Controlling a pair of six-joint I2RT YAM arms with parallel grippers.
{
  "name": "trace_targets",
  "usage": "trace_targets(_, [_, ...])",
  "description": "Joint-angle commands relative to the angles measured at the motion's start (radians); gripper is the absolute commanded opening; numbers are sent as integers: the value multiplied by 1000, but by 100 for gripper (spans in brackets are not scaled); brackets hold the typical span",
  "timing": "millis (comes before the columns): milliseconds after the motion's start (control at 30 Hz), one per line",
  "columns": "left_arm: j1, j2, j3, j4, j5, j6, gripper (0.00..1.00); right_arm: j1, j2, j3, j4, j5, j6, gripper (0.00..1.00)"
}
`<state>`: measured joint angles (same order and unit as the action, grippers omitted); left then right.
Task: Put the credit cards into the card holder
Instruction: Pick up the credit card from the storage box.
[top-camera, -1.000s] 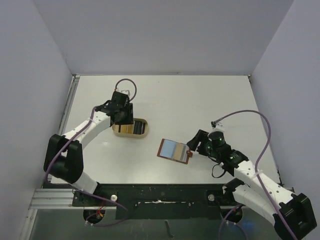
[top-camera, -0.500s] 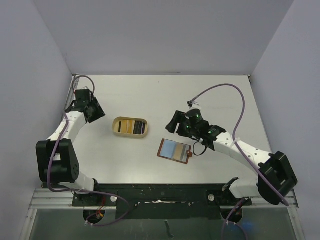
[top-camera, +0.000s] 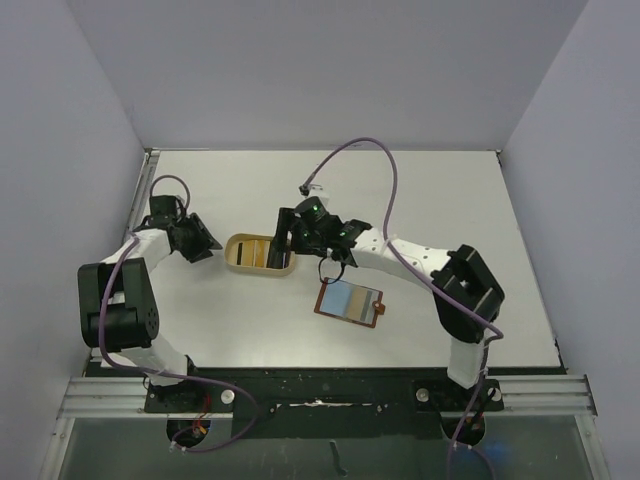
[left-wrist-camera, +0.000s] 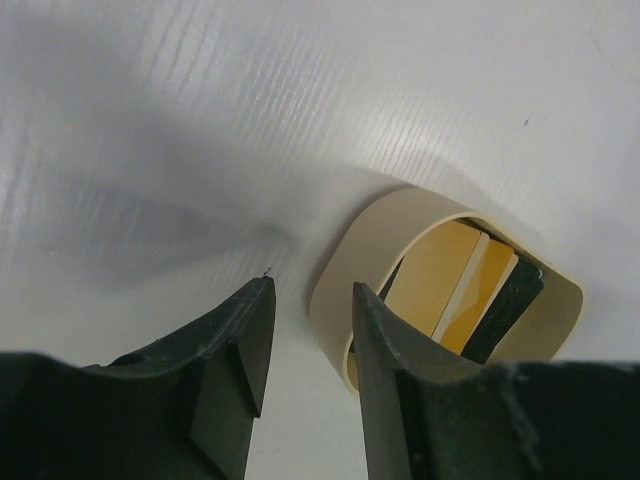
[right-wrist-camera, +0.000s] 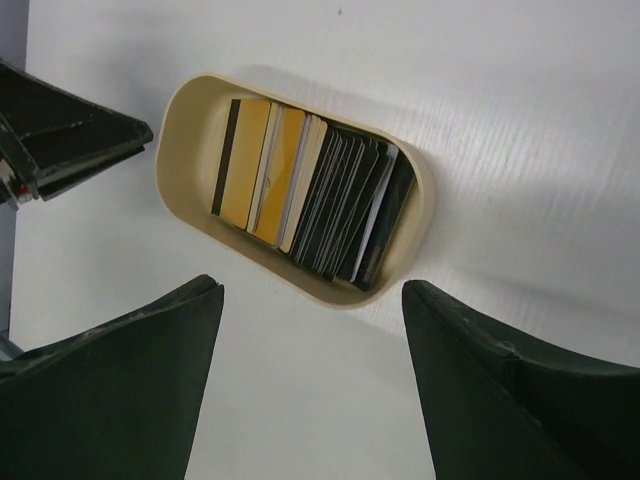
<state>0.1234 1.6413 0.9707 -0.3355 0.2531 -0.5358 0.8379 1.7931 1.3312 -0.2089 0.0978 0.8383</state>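
Note:
Several credit cards (right-wrist-camera: 300, 200), yellow, tan and dark, stand on edge in a tan oblong tray (top-camera: 258, 271). My right gripper (top-camera: 282, 240) hovers over the tray's right end, jaws wide open and empty; in the right wrist view the gripper (right-wrist-camera: 311, 290) faces the tray (right-wrist-camera: 420, 200). My left gripper (top-camera: 203, 243) sits just left of the tray, open with a narrow gap and nothing in it; in the left wrist view the gripper (left-wrist-camera: 312, 290) is close to the tray's wall (left-wrist-camera: 350, 260). The card holder (top-camera: 372, 302) lies open, a pale blue card (top-camera: 345, 296) on it.
White tabletop (top-camera: 430, 200) enclosed by grey walls at the left, back and right. The right arm's purple cable (top-camera: 390, 190) arches over the middle of the table. The wallet's snap tab (top-camera: 381, 310) points right.
My right arm swung left from beside the card holder to over the tray and opened wider. My left gripper left the tray, moved to the left and narrowed a little.

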Motion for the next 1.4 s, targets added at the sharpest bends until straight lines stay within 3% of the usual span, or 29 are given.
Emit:
trace_targets(0, [-2,-24,-32,58,98,-17,34,24,115,177,-76,58,-54,74])
trace_targets(367, [-8,-121,-153,118,252,-87,32,42,291,367,-195,122,-73,74])
trace_targets(533, [2,-156,-148,131,201,-102,32,52,336,424,-284,216,-51,75])
trace_targets(933, [9,-24,-49,149,166,-59,32,84,403,451,-296,308,-60,82])
trace_targets(1367, [7,49,-40,133,259,-26,32,75,420,447,-217,215,-9,85])
